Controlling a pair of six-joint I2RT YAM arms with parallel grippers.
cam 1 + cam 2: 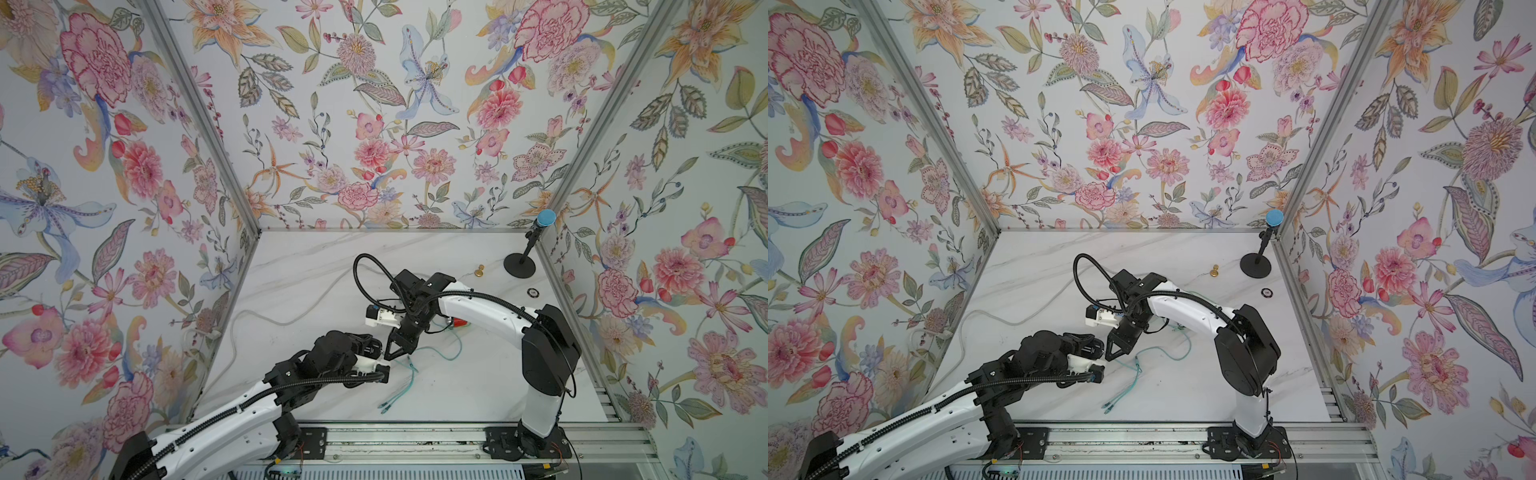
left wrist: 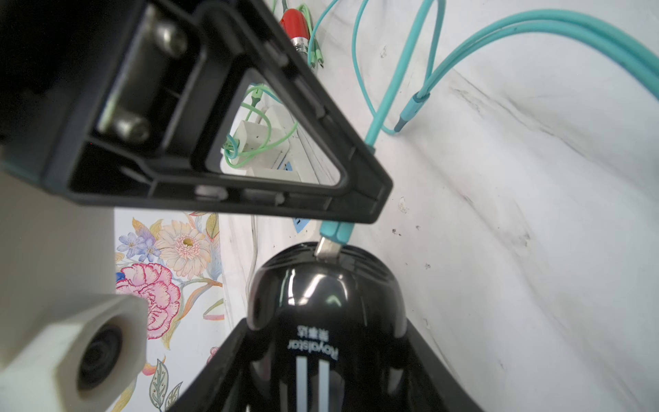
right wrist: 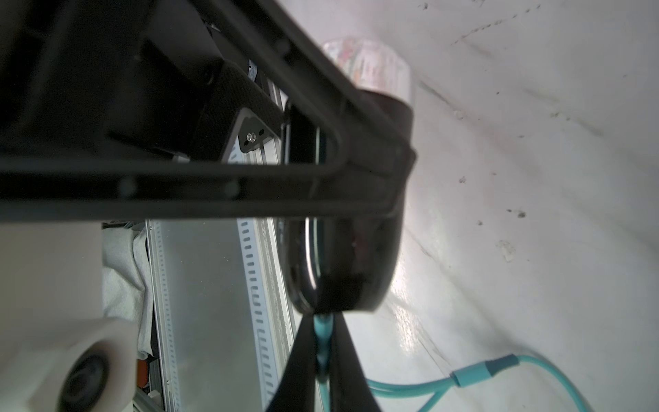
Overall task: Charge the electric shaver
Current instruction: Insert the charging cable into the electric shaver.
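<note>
Left hand (image 2: 326,331) grips black shaver (image 2: 321,285).
Right hand (image 3: 323,321) pinches teal plug (image 2: 335,233), its metal tip apparently touching the shaver's end.

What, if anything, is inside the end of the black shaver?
The metal tip of the teal plug, pinched by the right gripper, meets the shaver held in the left gripper. How far it goes in is hidden.

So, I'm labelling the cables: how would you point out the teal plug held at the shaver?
On the marble tabletop, look where the two arms meet. The left gripper holds the black shaver, and the right gripper pinches one teal plug against its end. The other teal plugs lie loose on the marble.
</note>
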